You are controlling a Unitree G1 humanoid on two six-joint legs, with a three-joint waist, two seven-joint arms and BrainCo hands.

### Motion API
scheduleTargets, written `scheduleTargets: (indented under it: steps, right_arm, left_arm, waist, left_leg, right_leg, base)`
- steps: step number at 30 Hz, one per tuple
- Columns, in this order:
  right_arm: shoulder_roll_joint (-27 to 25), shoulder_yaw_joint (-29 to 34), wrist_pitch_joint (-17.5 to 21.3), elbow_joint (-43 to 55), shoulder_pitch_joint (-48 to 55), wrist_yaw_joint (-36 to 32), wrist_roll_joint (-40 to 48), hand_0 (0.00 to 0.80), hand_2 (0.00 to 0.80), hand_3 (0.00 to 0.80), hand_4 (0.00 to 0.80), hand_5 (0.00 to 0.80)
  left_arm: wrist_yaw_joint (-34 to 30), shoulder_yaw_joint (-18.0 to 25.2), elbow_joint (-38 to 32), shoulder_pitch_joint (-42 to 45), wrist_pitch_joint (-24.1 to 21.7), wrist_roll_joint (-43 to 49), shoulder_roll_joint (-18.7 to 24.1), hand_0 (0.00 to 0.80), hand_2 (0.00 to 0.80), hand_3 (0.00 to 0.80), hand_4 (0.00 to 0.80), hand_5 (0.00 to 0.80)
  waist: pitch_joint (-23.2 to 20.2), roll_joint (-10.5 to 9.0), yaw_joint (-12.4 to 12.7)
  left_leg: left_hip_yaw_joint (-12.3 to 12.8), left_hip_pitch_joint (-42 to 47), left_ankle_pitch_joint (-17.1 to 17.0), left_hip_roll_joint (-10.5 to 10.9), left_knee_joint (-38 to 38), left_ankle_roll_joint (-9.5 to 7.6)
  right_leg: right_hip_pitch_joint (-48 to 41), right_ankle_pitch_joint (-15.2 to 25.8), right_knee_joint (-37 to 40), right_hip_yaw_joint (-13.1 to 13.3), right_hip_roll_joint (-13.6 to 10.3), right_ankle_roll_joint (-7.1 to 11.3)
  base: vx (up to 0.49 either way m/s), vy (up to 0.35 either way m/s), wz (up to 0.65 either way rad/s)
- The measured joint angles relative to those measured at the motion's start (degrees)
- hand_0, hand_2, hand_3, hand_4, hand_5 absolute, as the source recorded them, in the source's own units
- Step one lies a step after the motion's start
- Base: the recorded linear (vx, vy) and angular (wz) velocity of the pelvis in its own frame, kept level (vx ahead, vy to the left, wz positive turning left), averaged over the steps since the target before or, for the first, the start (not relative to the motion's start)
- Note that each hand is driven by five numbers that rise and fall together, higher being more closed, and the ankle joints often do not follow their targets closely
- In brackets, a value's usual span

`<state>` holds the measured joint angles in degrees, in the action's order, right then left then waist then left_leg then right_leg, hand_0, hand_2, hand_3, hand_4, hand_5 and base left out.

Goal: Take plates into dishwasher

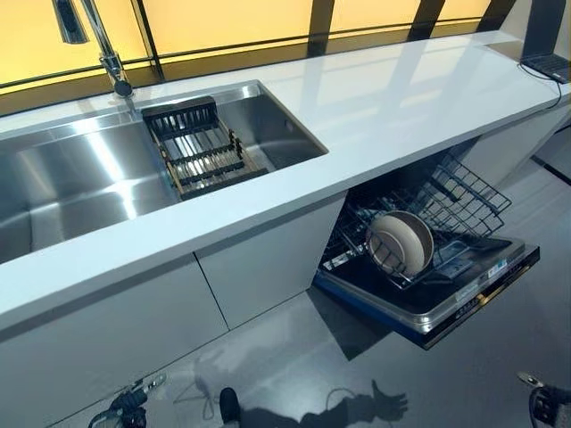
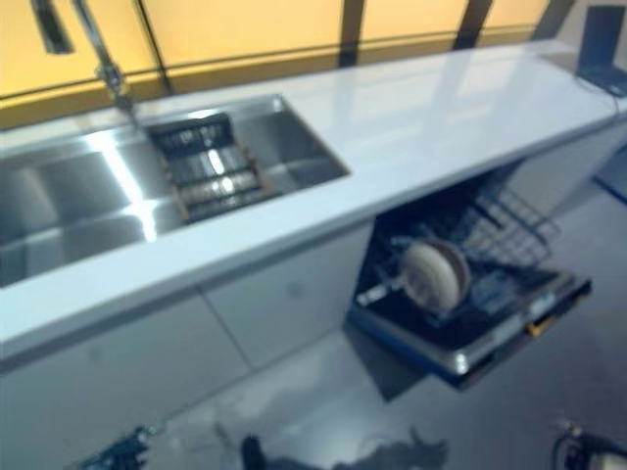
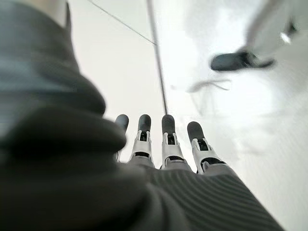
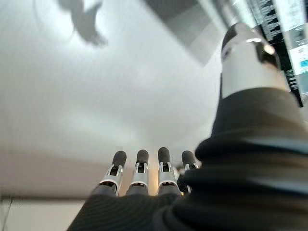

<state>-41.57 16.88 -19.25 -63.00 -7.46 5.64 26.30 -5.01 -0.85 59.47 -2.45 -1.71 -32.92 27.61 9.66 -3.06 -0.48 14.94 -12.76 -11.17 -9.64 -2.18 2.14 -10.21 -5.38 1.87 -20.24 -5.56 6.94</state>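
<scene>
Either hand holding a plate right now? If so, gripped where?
Nothing is held. The left hand and right hand both show straight fingers with only floor past them. The two plates in view stand in the dishwasher rack.

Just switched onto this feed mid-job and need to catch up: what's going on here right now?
Neither hand holds anything: the left hand and right hand both hang low with fingers straight, over the floor. The dishwasher stands open with its rack pulled out, and plates stand on edge in it. The sink holds only a dark drainer rack; no plates show on the counter.
</scene>
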Motion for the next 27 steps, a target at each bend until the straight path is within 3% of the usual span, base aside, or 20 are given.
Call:
scheduleTargets:
  steps: [3, 5, 11, 15, 19, 22, 23, 24, 26, 27]
  right_arm:
    - [0.3, 0.0, 0.0, -0.4, -0.6, -0.9, 3.9, 0.000, 0.000, 0.000, 0.000, 0.000]
    - [0.9, 0.2, -0.2, -1.0, 0.4, -1.6, 7.2, 0.000, 0.000, 0.000, 0.000, 0.000]
    - [1.8, 0.5, -0.2, -2.1, 0.6, -3.0, 9.4, 0.000, 0.000, 0.000, 0.000, 0.000]
    - [4.1, 0.4, -0.2, -2.6, 0.4, -2.7, 9.2, 0.000, 0.000, 0.000, 0.000, 0.000]
    - [4.4, 0.4, -1.3, -2.6, -0.2, -2.3, 8.8, 0.000, 0.000, 0.000, 0.000, 0.000]
    - [4.3, 0.4, -1.9, -2.9, 0.5, -1.7, 8.2, 0.000, 0.000, 0.000, 0.000, 0.000]
    - [4.3, 0.4, -1.8, -2.9, 0.9, -1.6, 8.2, 0.000, 0.000, 0.000, 0.000, 0.000]
    - [4.4, 0.4, -1.7, -3.1, 0.8, -1.5, 8.1, 0.000, 0.000, 0.000, 0.000, 0.000]
    - [4.0, 0.4, -1.0, -3.2, 1.5, -1.3, 7.9, 0.000, 0.000, 0.000, 0.000, 0.000]
    - [3.7, 0.4, -0.7, -3.2, 1.5, -1.1, 7.4, 0.000, 0.000, 0.000, 0.000, 0.000]
  left_arm:
    - [0.4, -0.1, -0.2, 0.0, 0.1, -0.6, -1.8, 0.000, 0.000, 0.000, 0.000, 0.000]
    - [0.4, 0.0, 0.0, 1.9, 0.1, -0.5, -3.1, 0.000, 0.000, 0.000, 0.000, 0.000]
    - [0.6, 2.4, 0.9, 7.6, 0.1, -0.4, -4.8, 0.000, 0.000, 0.000, 0.000, 0.000]
    - [1.3, 2.8, 1.0, 7.2, -0.1, -0.4, -4.2, 0.000, 0.000, 0.000, 0.000, 0.000]
    - [1.7, 6.2, 2.7, 7.6, -0.1, -0.5, -4.2, 0.000, 0.000, 0.000, 0.000, 0.000]
    - [1.4, 6.4, 3.9, 7.6, -0.1, -0.5, -5.0, 0.000, 0.000, 0.000, 0.000, 0.000]
    - [1.2, 6.4, 4.2, 7.5, -0.1, -0.5, -5.3, 0.000, 0.000, 0.000, 0.000, 0.000]
    - [1.0, 6.3, 4.6, 7.5, -0.1, -0.5, -5.4, 0.000, 0.000, 0.000, 0.000, 0.000]
    - [1.0, 6.3, 5.1, 7.8, 0.0, -0.5, -5.8, 0.000, 0.000, 0.000, 0.000, 0.000]
    - [1.0, 6.3, 5.1, 7.8, -0.2, -0.4, -5.9, 0.000, 0.000, 0.000, 0.000, 0.000]
  waist:
    - [1.1, 0.96, -0.2]
    - [1.8, 0.66, 0.0]
    - [2.2, 1.87, 0.1]
    - [2.4, 2.62, 0.1]
    - [2.9, 3.48, 0.1]
    - [4.3, 4.76, 0.3]
    - [4.2, 4.17, 1.5]
    - [4.5, 3.07, 1.8]
    - [4.3, 1.61, 1.9]
    - [4.2, 1.92, 1.8]
  left_leg:
    - [-1.1, -0.7, -1.5, -2.2, 0.0, 1.46]
    - [-1.0, 1.9, -1.1, -1.6, 2.0, 1.65]
    - [-0.1, 6.4, -3.0, -0.7, 6.3, 1.28]
    - [-1.0, 7.2, -3.4, 0.6, 6.4, 1.66]
    - [-2.2, 8.1, -4.6, 0.1, 5.9, 2.26]
    - [-5.1, 6.9, -6.7, -0.8, 2.9, 4.22]
    - [-6.3, 5.4, -9.7, -0.5, 2.0, 6.30]
    - [-6.5, 3.8, -9.9, 0.3, -1.4, 6.74]
    - [-4.9, 1.9, 3.6, 3.3, -15.2, 0.99]
    - [-4.7, 2.4, 7.6, 4.4, -17.9, -0.13]
  right_leg:
    - [-0.3, -3.3, -1.3, -1.3, 3.1, -2.41]
    - [-0.5, -4.3, -2.7, -1.0, 3.3, -3.42]
    - [-1.4, -5.0, -4.5, 0.4, 2.6, -2.99]
    - [-0.3, -8.3, -10.1, 0.6, 1.1, -2.60]
    - [0.3, -11.1, -14.7, 0.7, 1.3, -3.30]
    - [1.0, -13.4, -18.0, 2.0, 2.1, -5.87]
    - [2.7, -13.7, -19.1, 2.9, 1.0, -6.66]
    - [3.5, -13.0, -18.9, 2.8, -0.3, -7.25]
    - [3.9, -10.5, -16.4, 3.3, -2.3, -6.21]
    - [3.8, -9.4, -15.2, 3.3, -2.2, -6.17]
  base:
    - [-0.179, -0.166, 0.36]
    - [-0.086, -0.092, 0.04]
    - [-0.085, -0.171, -0.11]
    - [-0.171, -0.326, 0.12]
    - [-0.144, -0.219, 0.13]
    - [-0.102, -0.137, 0.18]
    - [-0.031, 0.004, -0.09]
    - [-0.009, 0.056, -0.21]
    - [-0.002, 0.125, -0.09]
    - [0.006, 0.173, -0.03]
